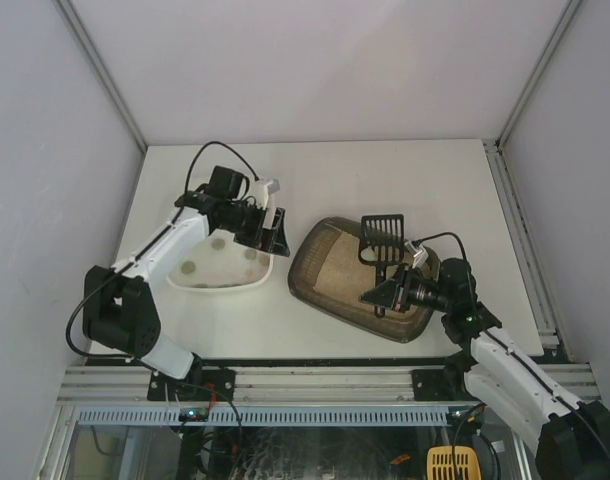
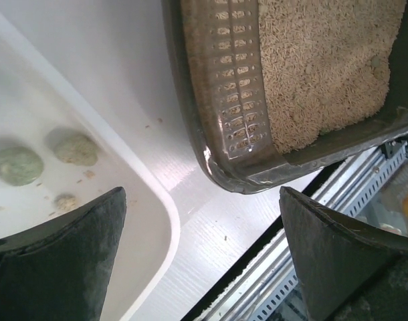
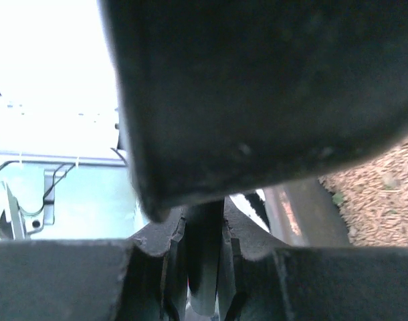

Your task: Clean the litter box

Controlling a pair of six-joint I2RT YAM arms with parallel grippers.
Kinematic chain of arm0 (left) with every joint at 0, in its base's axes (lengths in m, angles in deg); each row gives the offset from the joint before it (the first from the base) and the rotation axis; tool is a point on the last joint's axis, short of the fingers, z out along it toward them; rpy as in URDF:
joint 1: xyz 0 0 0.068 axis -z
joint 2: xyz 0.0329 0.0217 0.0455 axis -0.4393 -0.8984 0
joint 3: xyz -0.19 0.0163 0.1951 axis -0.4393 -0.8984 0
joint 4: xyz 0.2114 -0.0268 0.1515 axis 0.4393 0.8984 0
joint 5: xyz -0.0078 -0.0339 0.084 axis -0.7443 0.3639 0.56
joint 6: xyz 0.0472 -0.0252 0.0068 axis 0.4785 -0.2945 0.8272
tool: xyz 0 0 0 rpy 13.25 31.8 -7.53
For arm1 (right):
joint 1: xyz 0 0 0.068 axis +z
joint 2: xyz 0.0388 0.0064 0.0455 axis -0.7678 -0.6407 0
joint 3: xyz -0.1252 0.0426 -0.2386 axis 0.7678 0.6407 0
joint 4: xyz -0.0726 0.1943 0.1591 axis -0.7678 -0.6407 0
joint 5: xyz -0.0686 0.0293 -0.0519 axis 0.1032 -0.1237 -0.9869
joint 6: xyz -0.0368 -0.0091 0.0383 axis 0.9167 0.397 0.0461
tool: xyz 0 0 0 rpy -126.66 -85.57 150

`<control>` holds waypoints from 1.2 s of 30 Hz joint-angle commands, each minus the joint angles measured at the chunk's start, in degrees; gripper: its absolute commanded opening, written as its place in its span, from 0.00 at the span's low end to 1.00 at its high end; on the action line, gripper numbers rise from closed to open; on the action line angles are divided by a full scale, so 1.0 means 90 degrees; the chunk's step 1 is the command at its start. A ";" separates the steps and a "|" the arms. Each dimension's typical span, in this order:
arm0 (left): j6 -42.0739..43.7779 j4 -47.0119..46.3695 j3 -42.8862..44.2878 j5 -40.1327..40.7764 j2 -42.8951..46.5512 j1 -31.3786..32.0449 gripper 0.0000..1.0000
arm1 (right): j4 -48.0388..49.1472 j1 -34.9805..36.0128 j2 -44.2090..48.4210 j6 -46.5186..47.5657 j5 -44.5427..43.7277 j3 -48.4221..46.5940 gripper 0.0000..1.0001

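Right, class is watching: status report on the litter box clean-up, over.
Left gripper open, empty, at white tray rim. Right gripper shut on black scoop, over litter box. Green clumps in white tray. Nothing seen in the way.

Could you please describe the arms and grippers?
The left arm and right arm have white links and black joints. A thin black cable loops from each wrist. The left gripper and right gripper are black, with two wedge-shaped fingers.

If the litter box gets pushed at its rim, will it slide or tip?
Probably slides: the litter box is low, wide and flat on the smooth table. Likely heavyish for its size, given the bed of litter. A jolt could scatter grains; a few already lie on the table.
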 commanded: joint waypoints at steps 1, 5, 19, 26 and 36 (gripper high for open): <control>0.0157 -0.0169 0.0409 0.0547 0.0768 -0.0241 1.00 | -0.0022 0.0120 -0.0234 0.0227 0.0142 -0.0406 0.00; 0.0275 0.0149 0.1153 0.0797 0.1020 -0.0622 1.00 | 0.0454 -0.0338 -0.0177 -0.0245 0.0182 -0.0190 0.00; -0.1600 0.0395 0.2112 0.1559 0.1399 -0.4186 1.00 | -0.3852 0.2805 -0.4862 0.2027 -0.2829 -0.6363 0.00; -0.1548 0.0645 0.1449 0.2703 0.2011 -0.4420 1.00 | -0.6678 0.3941 -0.8055 0.3301 -0.5202 -1.0594 0.00; -0.1573 0.0294 0.0733 0.3025 0.2612 -0.4638 1.00 | -0.8021 0.5376 -0.9691 0.4592 -0.9868 -1.2128 0.00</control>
